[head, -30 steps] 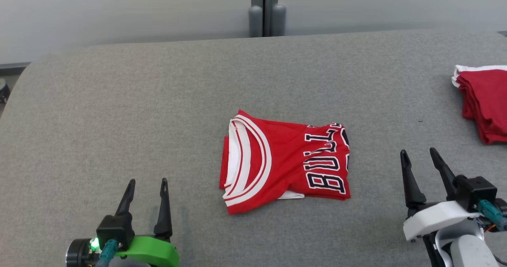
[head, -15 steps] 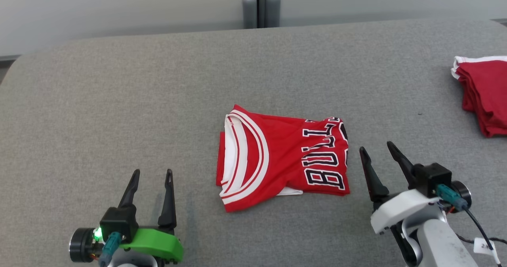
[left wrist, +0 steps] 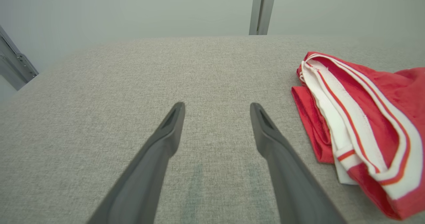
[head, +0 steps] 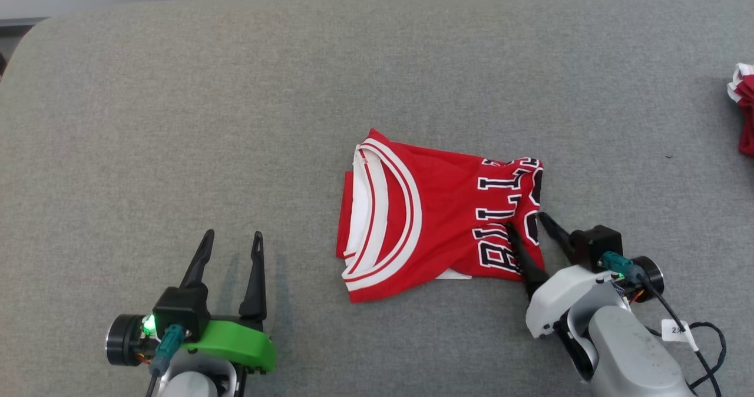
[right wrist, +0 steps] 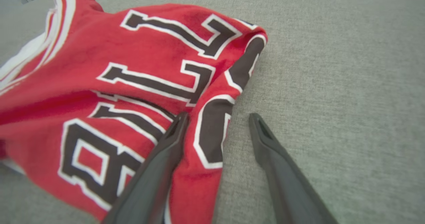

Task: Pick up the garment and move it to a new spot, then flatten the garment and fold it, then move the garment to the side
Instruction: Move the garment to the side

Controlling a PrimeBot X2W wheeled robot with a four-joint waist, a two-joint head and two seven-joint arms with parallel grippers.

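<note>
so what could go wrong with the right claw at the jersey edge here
The right claw stands open astride the edge of the folded jersey, one finger on top; closing might catch only the top layer and undo the fold. The left claw hovers apart, so the collar could drag.

We see a grey fabric-covered surface with a rounded corner at ten o'clock. Just toward four o'clock from its middle lies a folded red jersey, with white-striped trim toward nine o'clock and black lettering toward three. At two o'clock, cut by the edge of our view, lies another red-and-white garment.
</note>
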